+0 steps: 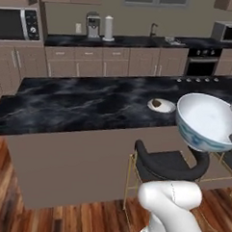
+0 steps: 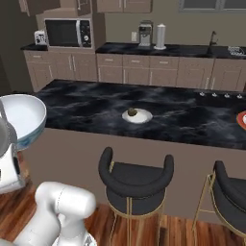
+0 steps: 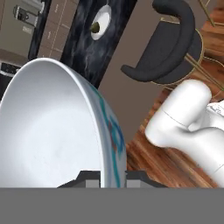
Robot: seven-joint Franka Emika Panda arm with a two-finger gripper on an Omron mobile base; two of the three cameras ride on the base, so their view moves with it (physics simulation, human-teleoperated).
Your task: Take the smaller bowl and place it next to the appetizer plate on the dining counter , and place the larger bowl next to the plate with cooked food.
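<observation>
The gripper point(image 3: 114, 178) pinches the smaller bowl point(image 1: 207, 121) by its rim, tilted; it could slip before reaching the appetizer plate point(image 1: 161, 105).

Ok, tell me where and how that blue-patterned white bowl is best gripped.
By its thin rim, one finger inside and one outside, as the tool grips it now. The blue-patterned white bowl has a wide, smooth, flaring wall that is too broad to span, so the rim's edge is the only pinchable part. On a counter, I'd come from above.
</observation>
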